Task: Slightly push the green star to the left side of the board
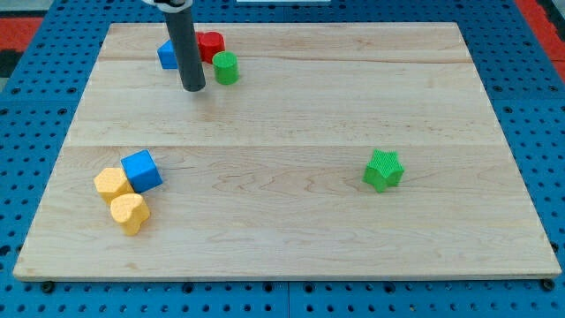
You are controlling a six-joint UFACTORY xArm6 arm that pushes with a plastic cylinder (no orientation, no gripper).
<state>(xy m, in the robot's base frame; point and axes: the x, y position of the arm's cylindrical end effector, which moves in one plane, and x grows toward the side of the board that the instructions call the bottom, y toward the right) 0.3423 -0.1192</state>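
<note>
A pale wooden board with fine lengthwise grain and two faint plank seams lies on a blue perforated surface. The arm carries no fingers or jaws; it ends in a straight, smooth, dark cylindrical rod whose lower end, my tip, rests at the board's upper left.

The green star, a chunky block with ribbed faces and blunt points, sits alone on the right half of the board, at about 4 o'clock from the board's centre. It lies well apart from my tip, which stands at roughly 10 o'clock from it, and well apart from every other block.

Around the tip is a small cluster. A blue block, partly hidden behind the rod so its shape cannot be told, lies at about 10 o'clock from the tip. A red block, rounded in outline, is at about 1 o'clock. A green cylinder, standing upright, is just beside the tip at about 2 o'clock.

At the lower left, three blocks touch: a blue cube, tilted relative to the board's edges, a yellow block with a many-sided outline at its 8 o'clock, and a yellow heart-shaped block at its 6 o'clock.
</note>
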